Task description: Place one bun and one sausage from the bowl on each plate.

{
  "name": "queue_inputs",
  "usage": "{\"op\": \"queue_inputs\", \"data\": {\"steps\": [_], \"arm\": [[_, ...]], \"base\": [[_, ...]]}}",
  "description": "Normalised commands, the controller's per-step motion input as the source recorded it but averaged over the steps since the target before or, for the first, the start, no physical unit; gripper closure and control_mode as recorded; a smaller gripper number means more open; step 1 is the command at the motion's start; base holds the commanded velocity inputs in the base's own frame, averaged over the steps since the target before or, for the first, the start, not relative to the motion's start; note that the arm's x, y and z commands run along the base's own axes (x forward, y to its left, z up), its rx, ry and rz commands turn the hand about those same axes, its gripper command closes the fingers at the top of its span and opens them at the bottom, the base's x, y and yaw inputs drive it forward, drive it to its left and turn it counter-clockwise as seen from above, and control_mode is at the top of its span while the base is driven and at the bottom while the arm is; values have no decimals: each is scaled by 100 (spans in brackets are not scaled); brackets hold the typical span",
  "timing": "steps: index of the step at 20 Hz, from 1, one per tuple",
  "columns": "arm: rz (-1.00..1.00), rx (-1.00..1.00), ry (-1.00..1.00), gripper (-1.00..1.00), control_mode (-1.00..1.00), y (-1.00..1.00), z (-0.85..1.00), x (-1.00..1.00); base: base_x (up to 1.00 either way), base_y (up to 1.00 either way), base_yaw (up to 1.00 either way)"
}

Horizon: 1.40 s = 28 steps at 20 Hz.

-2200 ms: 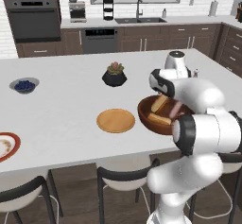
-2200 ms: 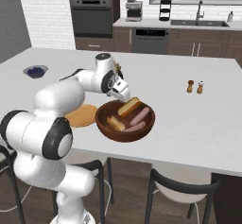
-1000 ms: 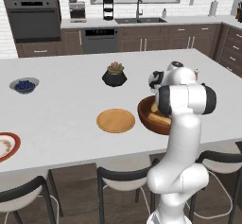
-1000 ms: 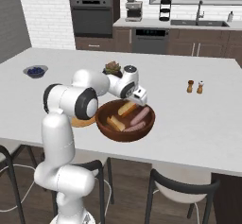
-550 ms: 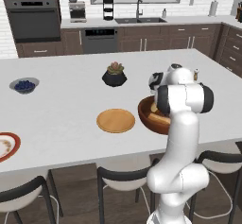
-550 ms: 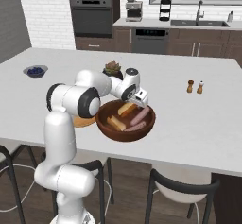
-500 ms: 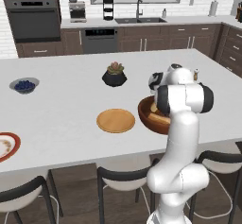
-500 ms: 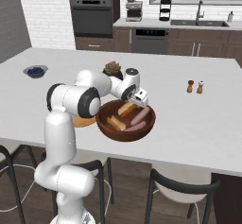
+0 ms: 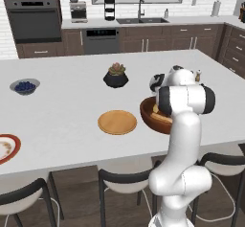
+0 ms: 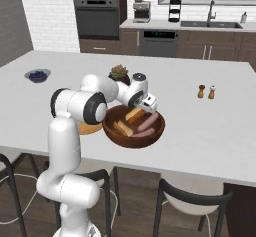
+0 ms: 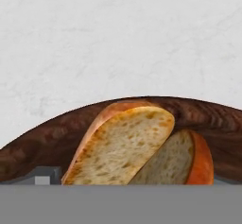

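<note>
The dark wooden bowl [image 10: 114,131] sits near the counter's front edge and holds buns [image 10: 135,115] and pink sausages [image 10: 148,121]. My gripper [image 10: 149,107] hangs low over the bowl's far side, right above a bun. In the hand view a cut bun [image 11: 123,145] fills the space between the spread fingertips [image 11: 45,176], and the gripper [image 11: 130,180] is open. My arm hides much of the bowl [image 9: 149,116] in the left base view. The tan wooden plate [image 9: 117,122] lies just left of the bowl. The white red-rimmed plate [image 9: 5,147] is at the far left edge.
A black plant pot [image 9: 116,76] stands behind the tan plate. A small grey bowl of blueberries [image 9: 25,86] is at the far left. Salt and pepper shakers [image 10: 206,91] stand to the right of the bowl. Stools line the counter's front edge.
Since 2.2 s ago the arm has raised its elbow while the gripper stayed near the bowl. In the last half second it has barely moved.
</note>
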Motion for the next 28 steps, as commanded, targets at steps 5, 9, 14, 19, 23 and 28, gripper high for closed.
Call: {"op": "queue_inputs", "data": {"steps": [5,9,14,19,23,28], "arm": [[0,0,-11,100,-100,0,-13,-8],[-1,0,-3,100,-100,0,0,0],[-8,-10,4,100,-100,0,18,-19],[-3,-16,1,100,-100,33,56,-48],[-5,-22,0,100,-100,98,70,-48],[-9,-13,2,100,-100,100,88,-40]], "base": [[0,0,0],[0,0,0],[0,0,0],[0,0,0],[0,0,0],[0,0,0]]}}
